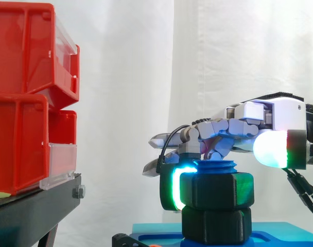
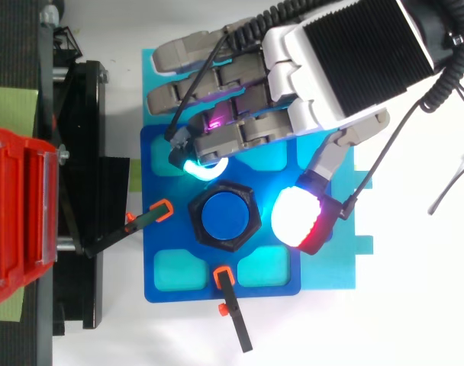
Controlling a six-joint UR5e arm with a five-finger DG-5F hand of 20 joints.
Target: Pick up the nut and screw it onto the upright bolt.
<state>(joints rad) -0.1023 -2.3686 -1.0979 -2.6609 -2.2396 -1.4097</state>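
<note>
Robot hand curled round the nut sitting on the upright blue bolt; one pad touches its left side, thumb just beside its right

Red bins stacked at my far left. Under the bins, a black stand. Behind them, a white curtain, soft folds, evenly lit. Beside them, white tabletop.
</note>
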